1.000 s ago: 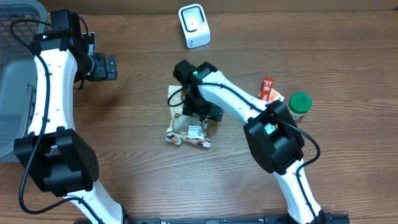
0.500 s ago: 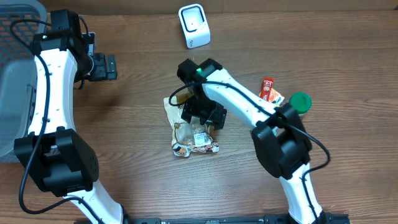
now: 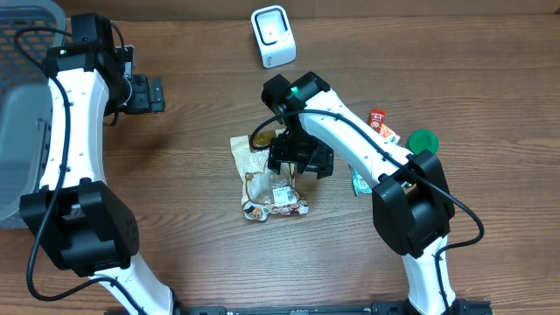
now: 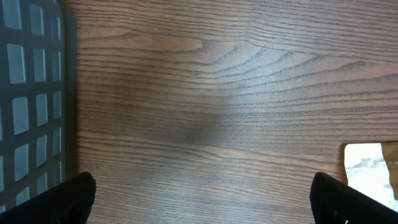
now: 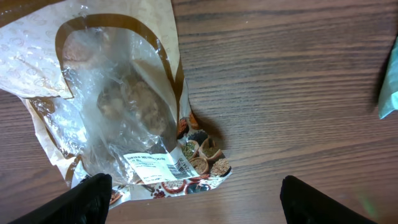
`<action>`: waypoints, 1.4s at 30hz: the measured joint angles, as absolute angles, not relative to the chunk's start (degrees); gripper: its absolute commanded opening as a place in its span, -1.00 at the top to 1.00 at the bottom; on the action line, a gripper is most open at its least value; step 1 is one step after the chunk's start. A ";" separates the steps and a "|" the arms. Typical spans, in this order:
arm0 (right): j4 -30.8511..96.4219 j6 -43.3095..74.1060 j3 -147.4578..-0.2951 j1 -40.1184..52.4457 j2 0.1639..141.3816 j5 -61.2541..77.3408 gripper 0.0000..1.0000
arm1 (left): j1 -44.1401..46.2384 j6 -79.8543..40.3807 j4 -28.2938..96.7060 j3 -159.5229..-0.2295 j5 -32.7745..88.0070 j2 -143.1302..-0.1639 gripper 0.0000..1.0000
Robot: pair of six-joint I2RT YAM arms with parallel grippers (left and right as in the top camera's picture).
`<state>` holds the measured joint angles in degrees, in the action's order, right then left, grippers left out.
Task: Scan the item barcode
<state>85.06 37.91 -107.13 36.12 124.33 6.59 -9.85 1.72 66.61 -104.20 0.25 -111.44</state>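
The bag lay label-up, well apart from the scanner; the scan was judged outstanding. The right gripper and left gripper stood wide, empty.

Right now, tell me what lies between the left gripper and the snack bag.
Nothing: bare table separates the left gripper from the snack bag, clear in overhead and left wrist views.

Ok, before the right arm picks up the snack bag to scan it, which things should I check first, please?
1. Right pincer open and empty: ok.
2. Snack bag lying on the table, not held: ok.
3. Barcode label facing up, visible: ok.
4. Label in front of the scanner: not ok, the scanner stands apart.
5. Left pincer open, away from the bag: ok.
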 measured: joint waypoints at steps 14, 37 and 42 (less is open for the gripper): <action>81.52 37.50 -104.92 38.79 124.33 4.95 -0.82 | -9.85 1.72 66.61 -104.20 0.25 -111.44 -0.99; 57.76 46.17 -93.34 48.51 124.33 31.27 -0.86 | -9.85 1.72 66.63 -104.20 0.25 -111.44 -0.99; 45.04 48.27 -93.25 47.66 124.33 40.42 -0.76 | -9.85 1.72 66.63 -104.20 0.25 -111.44 -0.99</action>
